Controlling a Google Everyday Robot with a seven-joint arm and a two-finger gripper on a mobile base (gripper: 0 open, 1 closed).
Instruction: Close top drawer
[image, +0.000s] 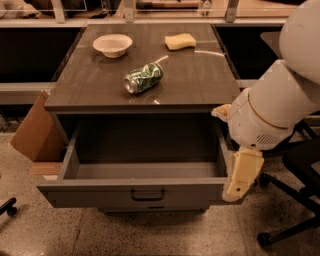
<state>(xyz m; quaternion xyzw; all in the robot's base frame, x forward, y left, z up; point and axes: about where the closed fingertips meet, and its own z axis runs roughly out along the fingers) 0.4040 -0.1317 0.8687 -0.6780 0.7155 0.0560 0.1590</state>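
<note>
Top drawer (90, 196): stood pulled out beneath the tabletop (195, 80).
Pincer (236, 184): hung beside drawer's right front corner; spread.
Tabletop load: 1 bowl (112, 45), 1 sponge (180, 41), 1 can (144, 78).

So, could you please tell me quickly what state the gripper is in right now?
Gripper: open; it hangs by the right front corner of the open top drawer.
</note>
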